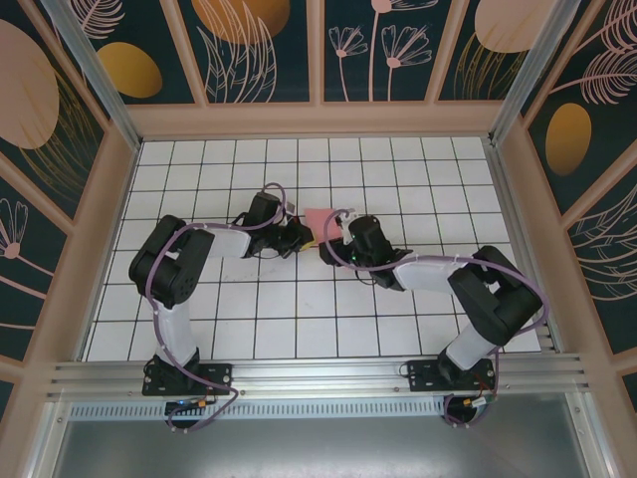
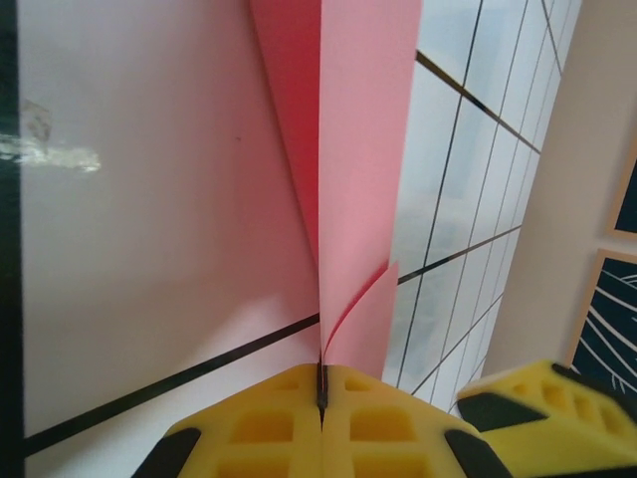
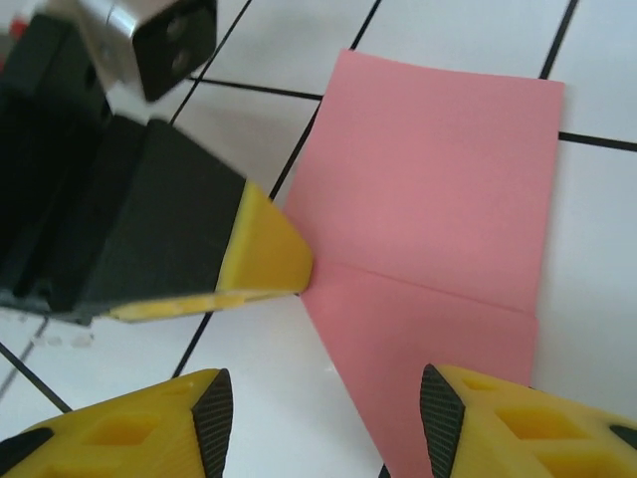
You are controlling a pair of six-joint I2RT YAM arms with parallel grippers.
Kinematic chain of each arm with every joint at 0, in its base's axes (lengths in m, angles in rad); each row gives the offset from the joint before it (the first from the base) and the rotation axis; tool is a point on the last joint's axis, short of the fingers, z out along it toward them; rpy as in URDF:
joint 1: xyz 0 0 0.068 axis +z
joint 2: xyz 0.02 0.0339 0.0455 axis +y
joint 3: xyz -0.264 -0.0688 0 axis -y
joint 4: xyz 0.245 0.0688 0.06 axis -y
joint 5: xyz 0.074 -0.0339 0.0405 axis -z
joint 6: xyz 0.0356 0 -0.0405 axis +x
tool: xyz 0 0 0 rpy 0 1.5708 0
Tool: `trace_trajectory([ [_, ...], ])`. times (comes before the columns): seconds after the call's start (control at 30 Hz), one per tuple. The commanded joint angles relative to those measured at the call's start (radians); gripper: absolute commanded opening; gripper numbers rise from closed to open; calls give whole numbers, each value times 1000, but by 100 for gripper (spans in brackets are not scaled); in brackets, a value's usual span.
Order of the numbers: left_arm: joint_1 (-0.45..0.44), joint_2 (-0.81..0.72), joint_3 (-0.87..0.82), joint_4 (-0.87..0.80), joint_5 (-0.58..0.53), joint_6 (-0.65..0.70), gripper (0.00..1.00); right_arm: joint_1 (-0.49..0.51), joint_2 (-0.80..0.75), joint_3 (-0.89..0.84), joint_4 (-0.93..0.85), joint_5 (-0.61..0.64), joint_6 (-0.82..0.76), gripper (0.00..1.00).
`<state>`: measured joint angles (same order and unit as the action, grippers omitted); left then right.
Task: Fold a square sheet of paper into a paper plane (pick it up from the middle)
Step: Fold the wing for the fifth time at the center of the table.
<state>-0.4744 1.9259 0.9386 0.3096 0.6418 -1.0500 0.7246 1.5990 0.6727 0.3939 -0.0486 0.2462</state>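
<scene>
right gripper (image 3: 326, 418) — jaws apart | left gripper (image 3: 284, 279) — pinched on edge of pink paper (image 3: 438, 189) | crease across it

Your left arm (image 1: 174, 264) and right arm (image 1: 488, 294) both bend inward toward each other, left gripper (image 2: 320, 383) pinched tight on the folded pink paper (image 2: 363, 149), right gripper (image 3: 323, 398) just beside it, fingers spread wide.
</scene>
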Motion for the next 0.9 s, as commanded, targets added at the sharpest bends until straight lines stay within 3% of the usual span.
trace_trajectory([
  [0.0, -8, -48, -10, 36, -7, -39, 1, 22, 16, -21, 20, 118, -175, 55],
  [0.23, -10, -71, -6, 20, 4, -43, 1, 61, 100, 10, 49, 213, -252, 51],
  [0.53, -9, -71, -4, 20, 7, -57, 2, 101, 153, -22, 213, 273, -346, 48],
  [0.73, -9, -77, 19, -10, 13, -41, 4, 104, 196, -14, 251, 315, -402, 30],
  [0.87, -8, -80, 28, -51, 1, -20, 13, 109, 178, -49, 287, 322, -459, 18],
])
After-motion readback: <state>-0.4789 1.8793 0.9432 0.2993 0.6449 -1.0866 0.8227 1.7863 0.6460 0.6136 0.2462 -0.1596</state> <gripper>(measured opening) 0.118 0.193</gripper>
